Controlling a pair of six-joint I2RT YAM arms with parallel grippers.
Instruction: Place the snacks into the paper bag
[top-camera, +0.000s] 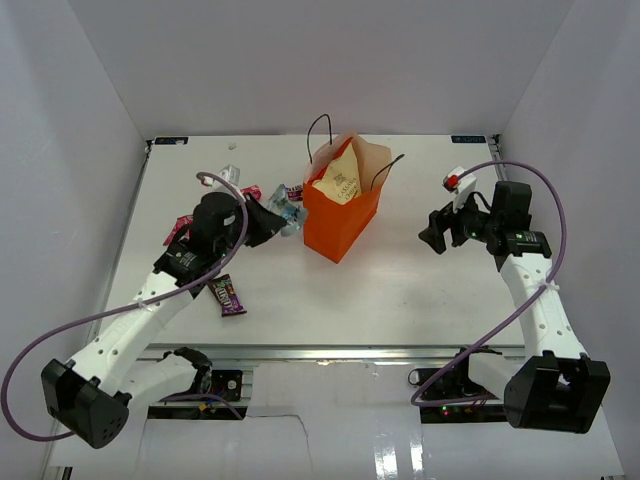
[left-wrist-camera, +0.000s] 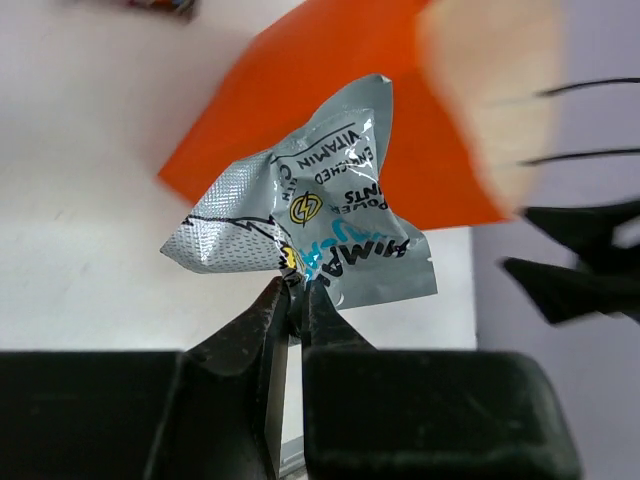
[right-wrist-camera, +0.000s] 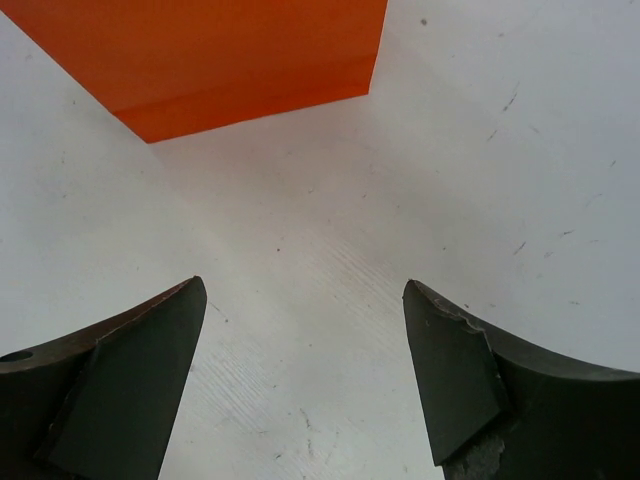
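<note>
Silver mint packet (left-wrist-camera: 310, 205) is pinched at its crimped edge by left tool (left-wrist-camera: 296, 290); light, crinkly, slippery foil. Right tool (right-wrist-camera: 300, 370) is held open.

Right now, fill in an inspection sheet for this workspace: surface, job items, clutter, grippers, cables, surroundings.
Surface: white table, faint scuffs in the right wrist view.
Job items: orange paper bag upright, a cream packet inside; silver mint packet pinched beside the bag; purple-brown packet flat on the table; more small packets left of the bag.
Clutter: nothing seen.
Grippers: left gripper shut on the silver mint packet; right gripper open, empty, above bare table right of the bag.
Cables: purple cable looping along each arm.
Surroundings: plain white walls on three sides.
</note>
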